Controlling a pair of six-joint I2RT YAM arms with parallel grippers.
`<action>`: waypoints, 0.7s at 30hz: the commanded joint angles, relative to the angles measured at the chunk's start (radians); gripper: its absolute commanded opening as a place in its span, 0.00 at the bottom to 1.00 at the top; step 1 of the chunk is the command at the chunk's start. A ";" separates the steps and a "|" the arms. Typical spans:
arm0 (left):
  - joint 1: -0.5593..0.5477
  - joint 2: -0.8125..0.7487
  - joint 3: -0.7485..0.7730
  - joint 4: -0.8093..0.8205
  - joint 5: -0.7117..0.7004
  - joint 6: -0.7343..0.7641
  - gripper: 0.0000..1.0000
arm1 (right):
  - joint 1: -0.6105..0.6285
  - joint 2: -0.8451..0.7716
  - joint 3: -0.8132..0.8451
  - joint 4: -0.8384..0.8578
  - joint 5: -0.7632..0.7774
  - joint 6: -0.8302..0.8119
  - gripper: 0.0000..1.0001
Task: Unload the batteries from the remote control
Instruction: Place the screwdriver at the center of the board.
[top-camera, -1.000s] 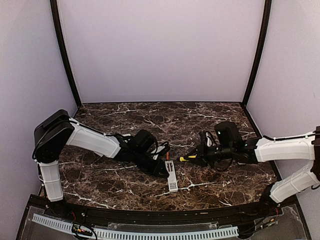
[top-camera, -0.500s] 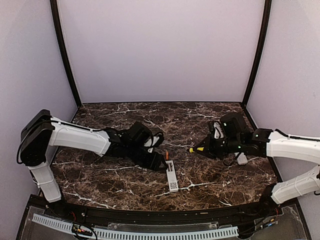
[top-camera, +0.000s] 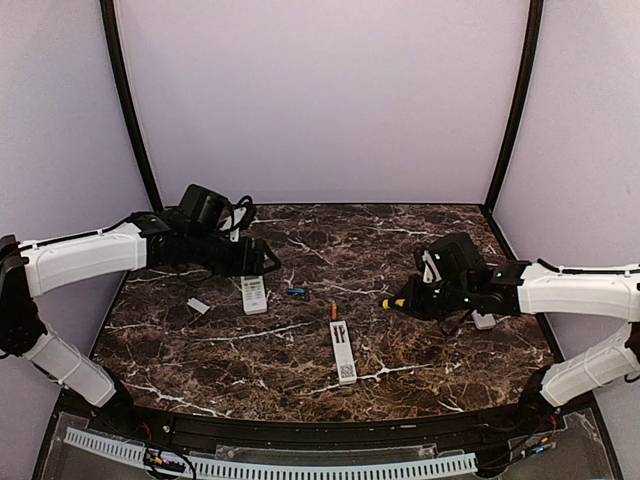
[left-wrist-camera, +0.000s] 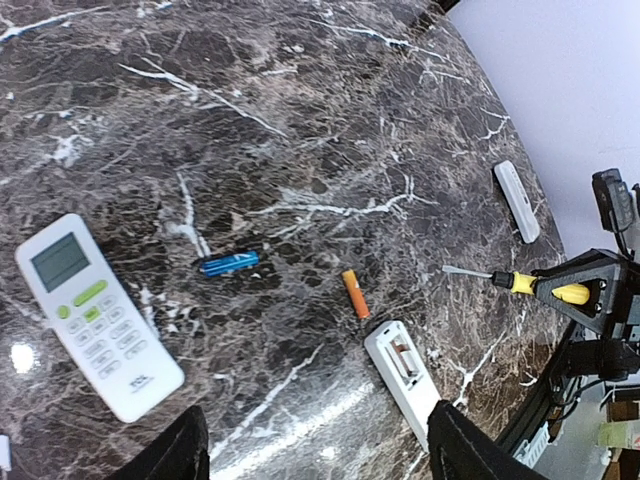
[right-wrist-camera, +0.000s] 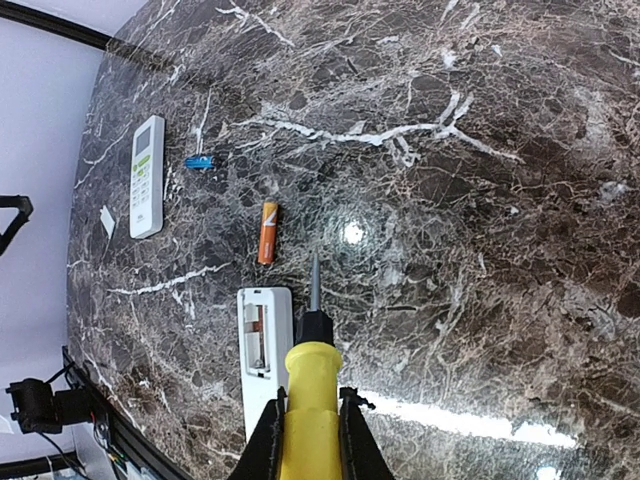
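Lying loose on the marble table (top-camera: 420, 240) are two batteries, a blue battery (left-wrist-camera: 229, 263) and an orange battery (left-wrist-camera: 355, 293). Both are tiny thin cylinders, set apart from each other between two remotes: the face-up remote (left-wrist-camera: 98, 315) near the blue one, the opened remote (left-wrist-camera: 400, 380) just beside the orange one. The left gripper (left-wrist-camera: 320, 452) hangs above with its fingers spread wide and empty, while the right gripper (right-wrist-camera: 310, 445) is clamped on the one yellow-handled screwdriver (right-wrist-camera: 312, 365).
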 joint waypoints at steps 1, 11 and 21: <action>0.077 -0.070 0.026 -0.145 -0.004 0.071 0.75 | 0.001 0.046 -0.023 0.112 0.045 -0.030 0.00; 0.190 -0.101 -0.015 -0.163 0.010 0.085 0.77 | 0.001 0.146 -0.051 0.212 0.070 -0.033 0.00; 0.200 -0.094 -0.066 -0.110 -0.007 0.059 0.77 | 0.001 0.198 -0.089 0.231 0.077 -0.005 0.24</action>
